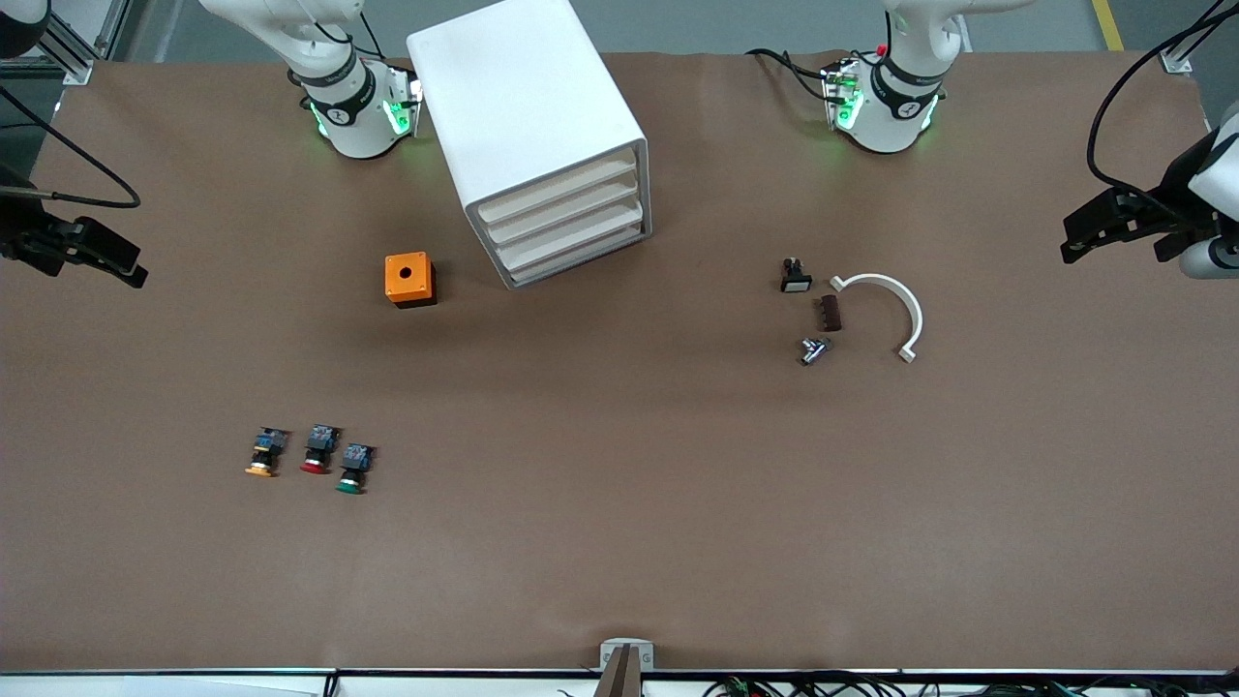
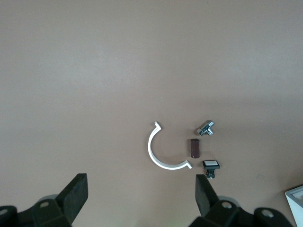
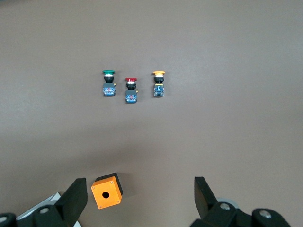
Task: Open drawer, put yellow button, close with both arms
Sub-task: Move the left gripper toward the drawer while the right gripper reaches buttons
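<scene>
As it lies now: the yellow button point(image 1: 263, 453) rests on its side at the end of a row of three switches, beside the red-capped switch point(image 1: 317, 449), toward the right arm's end of the table.
Handling: it looks light, hard and small; I would grip the blocky body, since the round cap may slip.
Drawer: the top drawer point(image 1: 559, 184) of the white cabinet point(image 1: 523, 106) is closed, well apart from the button.
Right gripper point(image 3: 137, 196): fingers spread wide, empty, high above the table.
Left gripper point(image 2: 142, 194): spread wide too, empty, waiting near the white curved clip point(image 1: 886, 310).
Surface: the brown table mat point(image 1: 619, 542) is flat with much free room.

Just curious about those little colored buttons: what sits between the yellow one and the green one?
The red button sits between the yellow button and the green button, clearest in the right wrist view.
</scene>
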